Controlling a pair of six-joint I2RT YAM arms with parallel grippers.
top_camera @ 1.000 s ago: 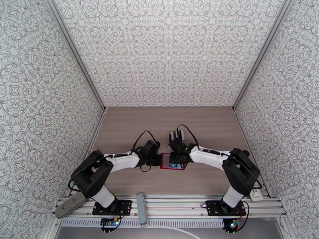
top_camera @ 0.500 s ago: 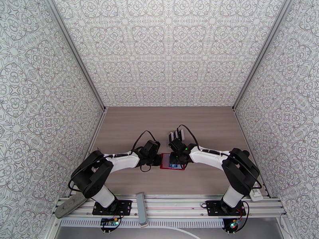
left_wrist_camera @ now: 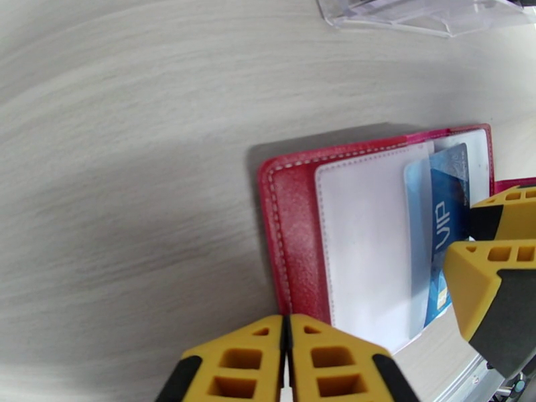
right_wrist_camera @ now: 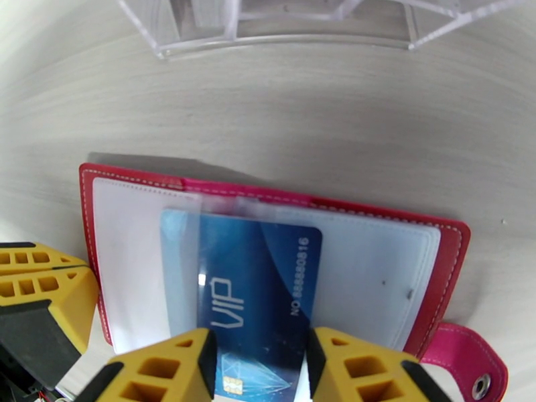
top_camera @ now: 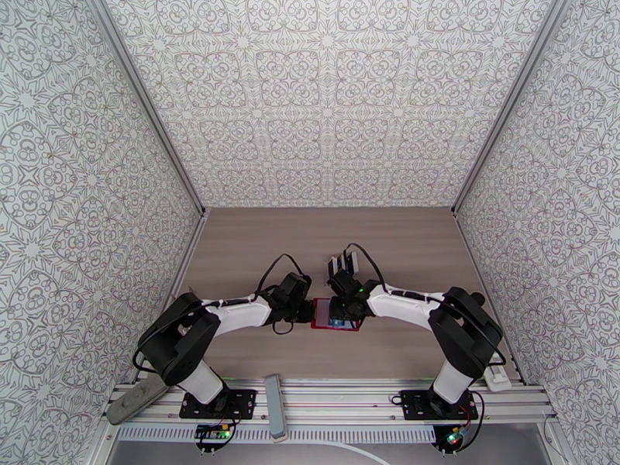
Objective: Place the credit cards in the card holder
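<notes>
The card holder (right_wrist_camera: 453, 255) is a red wallet lying open on the table, its pale clear pockets facing up; it also shows in the left wrist view (left_wrist_camera: 295, 221) and from above (top_camera: 322, 323). A blue credit card (right_wrist_camera: 262, 276) marked VIP lies on it, its left edge under a clear pocket flap. My right gripper (right_wrist_camera: 258, 370) is open over that card's near end, a finger at each side. My left gripper (left_wrist_camera: 287, 360) is shut on the wallet's left edge. The blue card (left_wrist_camera: 447, 219) and the right fingers (left_wrist_camera: 499, 276) also appear at the right of the left wrist view.
A clear acrylic stand (right_wrist_camera: 295, 25) with dark cards (top_camera: 344, 263) in it sits just behind the wallet. The pink snap tab (right_wrist_camera: 470, 366) sticks out at the wallet's right corner. A grey bar (top_camera: 273, 404) lies on the front rail. Patterned walls enclose the table.
</notes>
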